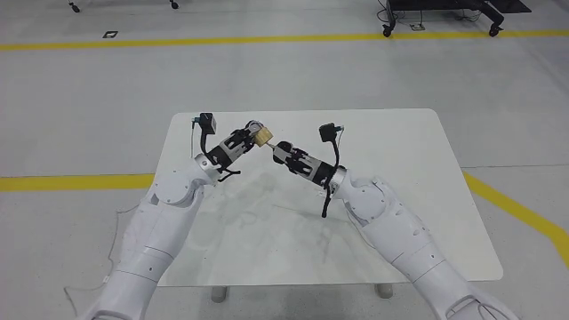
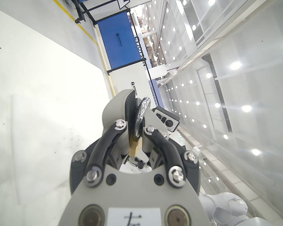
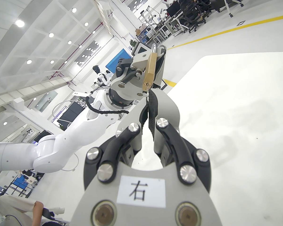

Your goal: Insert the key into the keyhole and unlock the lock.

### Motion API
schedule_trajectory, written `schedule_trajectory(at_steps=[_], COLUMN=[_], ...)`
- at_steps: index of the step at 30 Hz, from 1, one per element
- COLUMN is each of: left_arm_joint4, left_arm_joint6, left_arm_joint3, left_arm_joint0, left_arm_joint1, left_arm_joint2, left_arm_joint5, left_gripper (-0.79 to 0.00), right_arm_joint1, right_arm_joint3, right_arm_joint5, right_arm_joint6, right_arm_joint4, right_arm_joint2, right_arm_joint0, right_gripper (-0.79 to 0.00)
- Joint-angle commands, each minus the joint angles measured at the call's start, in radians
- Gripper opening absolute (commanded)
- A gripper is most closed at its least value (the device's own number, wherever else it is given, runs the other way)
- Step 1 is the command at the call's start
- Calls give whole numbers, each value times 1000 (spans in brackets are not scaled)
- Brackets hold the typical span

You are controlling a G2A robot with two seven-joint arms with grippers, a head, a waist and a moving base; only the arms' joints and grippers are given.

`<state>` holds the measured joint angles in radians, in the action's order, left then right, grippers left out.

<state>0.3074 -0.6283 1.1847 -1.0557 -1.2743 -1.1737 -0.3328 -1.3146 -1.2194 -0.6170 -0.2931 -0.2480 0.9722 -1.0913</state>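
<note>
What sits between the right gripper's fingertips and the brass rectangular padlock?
The small metal key, pinched in the right gripper and meeting the brass padlock at its base; the right wrist view shows it.

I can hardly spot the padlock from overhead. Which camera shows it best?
The right wrist view: the brass padlock faces it, body and shackle clear, gripped by the left hand. The left wrist view shows it edge-on, mostly hidden by that hand; the top view shows it as a small tan block.
</note>
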Motion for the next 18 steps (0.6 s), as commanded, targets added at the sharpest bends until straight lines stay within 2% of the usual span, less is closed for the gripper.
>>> schedule_trajectory(at_steps=[1,18], left_arm_joint4=[-2,9], left_arm_joint6=[4,-7], left_arm_joint3=[2,5], left_arm_joint0=[-2,-5], left_arm_joint1=[0,-2], left_arm_joint2=[-1,-2], left_arm_joint5=[-3,14], left_gripper=[-785,-785], right_arm_joint1=[0,-10], right_arm_joint3=[-1,-4], right_arm_joint5=[-1,13], right_arm_joint6=[-3,0], right_arm_joint4=[1,-19], right_arm_joint2=[1,-12], right_arm_joint0=[-1,4], right_gripper=[-785,-785])
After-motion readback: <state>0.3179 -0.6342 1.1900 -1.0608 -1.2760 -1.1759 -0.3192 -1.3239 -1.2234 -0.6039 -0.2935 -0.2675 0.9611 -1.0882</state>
